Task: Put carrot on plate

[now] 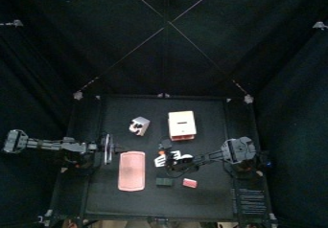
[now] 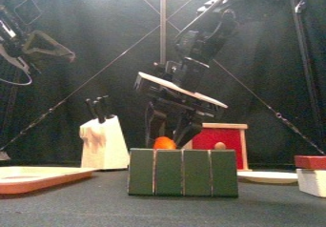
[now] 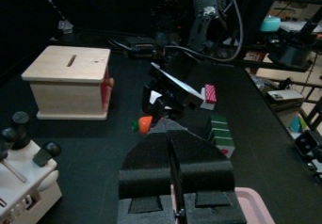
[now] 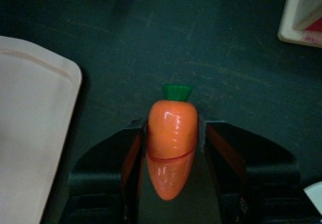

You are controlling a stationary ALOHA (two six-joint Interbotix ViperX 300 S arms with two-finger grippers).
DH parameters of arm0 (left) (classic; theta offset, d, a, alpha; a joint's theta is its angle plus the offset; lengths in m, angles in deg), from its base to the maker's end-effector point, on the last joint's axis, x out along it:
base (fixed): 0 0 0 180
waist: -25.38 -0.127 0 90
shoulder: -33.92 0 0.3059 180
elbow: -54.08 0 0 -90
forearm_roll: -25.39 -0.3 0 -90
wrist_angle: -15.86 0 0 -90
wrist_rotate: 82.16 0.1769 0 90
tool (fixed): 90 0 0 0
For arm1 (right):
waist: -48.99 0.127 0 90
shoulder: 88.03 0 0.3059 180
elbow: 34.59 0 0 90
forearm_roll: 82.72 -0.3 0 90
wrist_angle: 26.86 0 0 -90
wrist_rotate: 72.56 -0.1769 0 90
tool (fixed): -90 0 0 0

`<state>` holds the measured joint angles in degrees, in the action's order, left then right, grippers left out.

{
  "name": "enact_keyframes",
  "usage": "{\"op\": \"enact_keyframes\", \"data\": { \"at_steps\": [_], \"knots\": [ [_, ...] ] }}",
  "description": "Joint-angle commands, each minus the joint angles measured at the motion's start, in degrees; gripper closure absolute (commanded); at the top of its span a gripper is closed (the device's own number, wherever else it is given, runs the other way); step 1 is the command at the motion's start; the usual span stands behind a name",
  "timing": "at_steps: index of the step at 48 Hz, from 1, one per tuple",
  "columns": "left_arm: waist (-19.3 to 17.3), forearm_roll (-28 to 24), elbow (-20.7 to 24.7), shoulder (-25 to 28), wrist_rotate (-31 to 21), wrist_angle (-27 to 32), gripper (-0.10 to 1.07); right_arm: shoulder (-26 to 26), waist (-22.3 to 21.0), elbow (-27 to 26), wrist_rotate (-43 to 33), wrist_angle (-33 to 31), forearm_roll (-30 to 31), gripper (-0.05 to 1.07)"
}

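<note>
Near the table's middle, I see my right gripper (image 4: 172, 171) clamped on the small orange carrot with a green stub (image 4: 174, 143).
The carrot sits between its jaws, beside the flat pink plate (image 1: 129, 171); my left gripper (image 3: 178, 171) rests at the left, jaws together.

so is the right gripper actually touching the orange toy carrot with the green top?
Touching. In the right wrist view the right gripper has both jaws pressed against the sides of the orange toy carrot, with no gap.
</note>
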<state>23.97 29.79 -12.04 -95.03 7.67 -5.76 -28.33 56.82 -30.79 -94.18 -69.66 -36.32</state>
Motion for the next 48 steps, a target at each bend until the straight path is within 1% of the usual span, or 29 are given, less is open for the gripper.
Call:
{"op": "enact_keyframes", "data": {
  "at_steps": [1,6,11,14,24,30,36,43,48],
  "knots": [
    [-0.3,0.1,1.1,0.2,0.3,-0.5,1.0,3.0,0.0,-0.4,0.1,-0.2,0.3,0.37],
    [-0.3,0.1,1.1,0.2,0.3,-0.5,1.0,3.6,0.0,0.0,0.0,-0.9,0.3,0.37],
    [-0.3,0.1,1.0,0.2,0.2,-0.5,1.0,4.7,0.1,0.8,-0.1,-3.6,0.3,0.37],
    [-0.3,0.1,0.8,0.2,0.1,-0.5,1.0,6.1,0.4,1.5,-0.1,-5.4,0.2,0.37],
    [-0.3,0.1,0.9,0.2,-0.1,-0.5,1.0,11.5,2.6,6.2,-0.8,-7.3,-0.8,0.37],
    [-0.3,0.1,0.8,0.2,-0.1,-0.6,1.0,15.3,4.0,10.3,-1.2,-8.7,-3.5,0.37],
    [-0.3,0.4,0.8,0.2,-0.2,-0.6,1.0,18.5,5.4,14.9,-1.2,-8.9,-8.2,0.37],
    [-0.3,1.0,0.8,0.2,-0.1,-0.5,1.0,20.7,6.7,19.0,-1.3,-8.3,-11.9,0.37],
    [-0.3,1.1,0.8,0.2,-0.1,-0.5,1.0,21.1,7.0,20.6,-1.3,-6.8,-12.9,0.37]
  ]
}}
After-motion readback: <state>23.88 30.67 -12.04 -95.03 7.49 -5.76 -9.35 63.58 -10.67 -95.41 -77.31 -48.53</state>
